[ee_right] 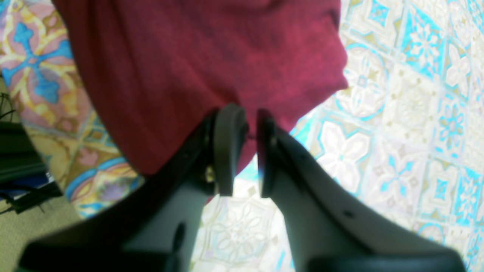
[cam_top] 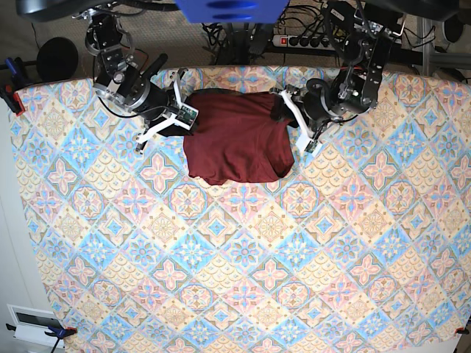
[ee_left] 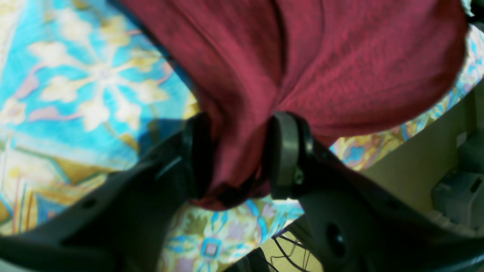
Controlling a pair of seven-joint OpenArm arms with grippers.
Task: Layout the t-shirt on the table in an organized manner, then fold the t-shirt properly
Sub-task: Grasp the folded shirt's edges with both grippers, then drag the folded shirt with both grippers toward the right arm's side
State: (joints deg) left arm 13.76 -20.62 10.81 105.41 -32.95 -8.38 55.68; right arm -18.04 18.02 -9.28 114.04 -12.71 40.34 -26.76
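Black arms, white-trimmed – each hand [ee_right: 245, 151] with dark curved fingers [ee_left: 287, 151]

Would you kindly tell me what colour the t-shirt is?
The t-shirt is plain dark maroon, without print; the base view shows it best.

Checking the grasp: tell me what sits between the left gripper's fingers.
A bunched fold of the t-shirt fills the left gripper, seen in the left wrist view.

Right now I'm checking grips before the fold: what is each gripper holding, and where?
Left gripper: a bunched edge of the t-shirt. Right gripper: nothing, slightly open near the t-shirt's edge.
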